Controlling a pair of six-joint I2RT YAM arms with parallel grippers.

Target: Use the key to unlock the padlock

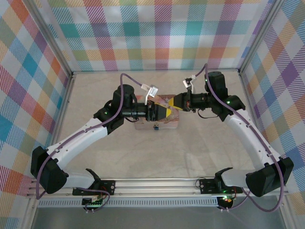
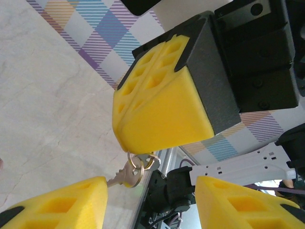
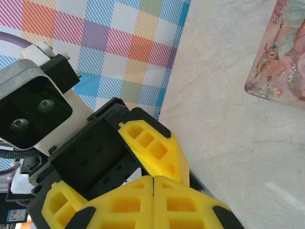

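Nearest me, both arms (image 1: 90, 131) bow outward from the rail, then fold inward with wrists level. The tiny bluish padlock (image 1: 156, 127) sits at the near edge of the flat pink picture-printed tin (image 1: 169, 123) on the tabletop (image 1: 200, 152). Above it, my right claw (image 2: 157, 114) is pinched tight on the small silvery key (image 2: 127, 175) by its ring, probably to free the blade. The left claw (image 2: 150, 202) faces it, pads apart.

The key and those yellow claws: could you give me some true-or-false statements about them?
The key hangs from the right gripper's shut tips. True.
The left gripper is clamped shut. False: it stands open.
The padlock sits at the pink tin's near edge. True.
The key is in the padlock. False: it dangles in the air, away from it.
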